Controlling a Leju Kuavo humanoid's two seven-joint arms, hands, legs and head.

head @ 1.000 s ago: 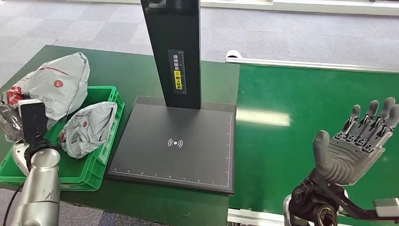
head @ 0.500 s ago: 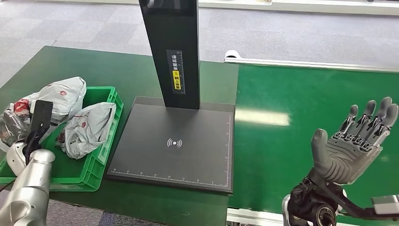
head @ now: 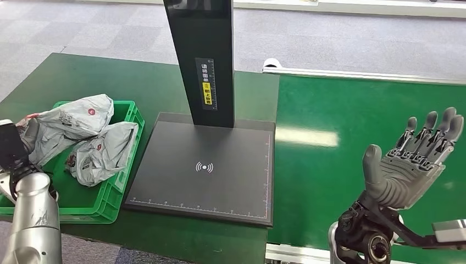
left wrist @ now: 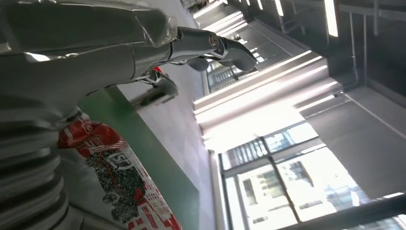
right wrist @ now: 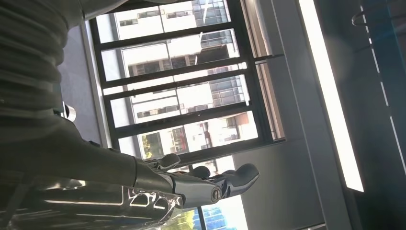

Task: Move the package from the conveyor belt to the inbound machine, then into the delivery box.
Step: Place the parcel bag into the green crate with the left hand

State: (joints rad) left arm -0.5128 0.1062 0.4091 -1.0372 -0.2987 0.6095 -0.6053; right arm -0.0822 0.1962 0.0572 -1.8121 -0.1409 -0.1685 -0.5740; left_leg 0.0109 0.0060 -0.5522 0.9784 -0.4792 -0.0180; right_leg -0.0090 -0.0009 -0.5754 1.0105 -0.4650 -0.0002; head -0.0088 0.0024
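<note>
Moved since a second ago: we see the upper package (head: 71,122) drop from a raised, bunched position to lie low across the delivery box (head: 122,181); our left arm (head: 34,220) has drawn back toward the lower left, and the right hand (head: 409,165) has risen only slightly.

Left hand: in the left wrist view the left hand (left wrist: 72,62) shows its fingers (left wrist: 215,45) stretched out, with grey and red-printed plastic close against the wrist; we cannot tell whether it holds anything.

Right hand: raised above the conveyor belt (head: 351,143), palm upright, fingers spread apart, holding nothing.

Package location: it rests in the green box on top of a second grey bag (head: 101,153), near the box's far left corner.

Pointing and long axis: we judge its long axis to run roughly left-to-right across the box, tilted a little so the right end sits farther away and higher; the crumpled end with red print points toward our left arm.

Progress: the belt shows no parcel in our view and the inbound machine (head: 204,168) has a bare scan plate, so we judge this package's transfer essentially finished.

Left to do: withdraw the left arm and wait for another parcel, if one comes.
</note>
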